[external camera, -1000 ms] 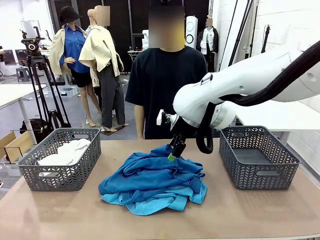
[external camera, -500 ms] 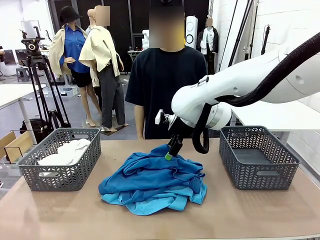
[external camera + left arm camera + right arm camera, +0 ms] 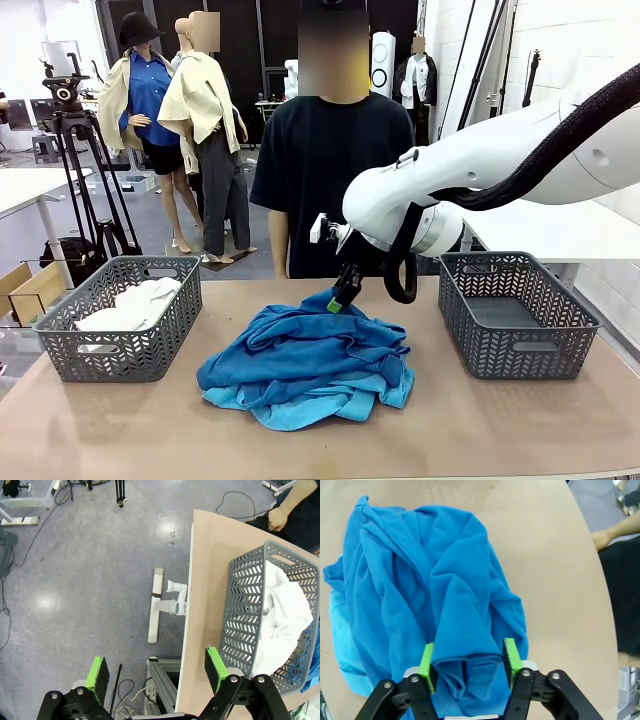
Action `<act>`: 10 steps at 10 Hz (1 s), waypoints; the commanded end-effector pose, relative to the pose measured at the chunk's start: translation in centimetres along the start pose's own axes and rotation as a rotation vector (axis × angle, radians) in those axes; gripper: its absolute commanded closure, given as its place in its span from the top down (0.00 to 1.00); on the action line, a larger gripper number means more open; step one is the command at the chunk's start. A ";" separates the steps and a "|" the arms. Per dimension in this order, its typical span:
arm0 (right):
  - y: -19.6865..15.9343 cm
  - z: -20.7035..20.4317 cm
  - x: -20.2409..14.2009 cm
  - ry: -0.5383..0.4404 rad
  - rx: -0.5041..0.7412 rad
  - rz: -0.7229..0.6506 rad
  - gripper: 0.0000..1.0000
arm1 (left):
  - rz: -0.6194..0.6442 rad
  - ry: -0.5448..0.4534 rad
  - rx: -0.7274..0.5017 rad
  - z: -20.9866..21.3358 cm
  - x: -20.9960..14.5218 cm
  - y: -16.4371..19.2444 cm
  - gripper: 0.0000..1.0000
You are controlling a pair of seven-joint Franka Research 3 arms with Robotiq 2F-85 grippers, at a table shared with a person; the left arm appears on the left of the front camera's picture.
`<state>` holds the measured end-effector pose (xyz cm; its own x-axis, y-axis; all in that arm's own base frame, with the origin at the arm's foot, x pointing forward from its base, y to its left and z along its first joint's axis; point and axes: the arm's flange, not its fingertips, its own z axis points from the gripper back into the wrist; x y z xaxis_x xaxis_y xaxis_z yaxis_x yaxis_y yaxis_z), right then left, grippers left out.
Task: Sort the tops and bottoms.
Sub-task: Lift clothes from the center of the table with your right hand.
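Royal-blue soft shirts (image 3: 300,355) lie heaped with sky-blue ones (image 3: 300,410) at the centre of the tan counter (image 3: 110,430). The right gripper (image 3: 337,300) pinches a thick fold at the heap's upper edge. Tangled layers may rise together, or the bunched fold may slip free. The left gripper (image 3: 157,672) hangs spread beside the grey plastic basket (image 3: 239,605).

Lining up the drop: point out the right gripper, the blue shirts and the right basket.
right gripper (image 3: 468,645), right wrist view, midway between its fingertips.
blue shirts (image 3: 300,368), front view, middle of the heap.
right basket (image 3: 518,350), front view, its front wall.
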<state>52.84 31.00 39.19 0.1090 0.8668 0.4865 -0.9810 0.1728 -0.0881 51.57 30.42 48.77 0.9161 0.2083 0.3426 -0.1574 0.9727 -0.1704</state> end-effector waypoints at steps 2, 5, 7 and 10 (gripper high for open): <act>-0.4 -1.3 -0.5 -0.021 0.005 -0.018 0.00 | -0.004 0.005 0.011 0.1 -0.1 0.1 1.00; -0.5 -1.0 -0.5 -0.035 0.011 -0.018 0.00 | -0.004 0.005 0.011 0.1 -0.1 0.1 1.00; -0.4 -0.9 -0.5 -0.039 0.007 -0.015 0.00 | -0.004 0.005 0.011 0.1 -0.1 0.1 1.00; -0.3 0.1 -0.5 -0.057 0.010 -0.023 0.00 | -0.004 0.005 0.011 0.1 -0.1 0.1 1.00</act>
<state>53.33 31.04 38.49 0.1265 0.8555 0.5021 -0.9796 0.1873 -0.0724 51.57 30.42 48.77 0.9161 0.2083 0.3426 -0.1574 0.9727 -0.1704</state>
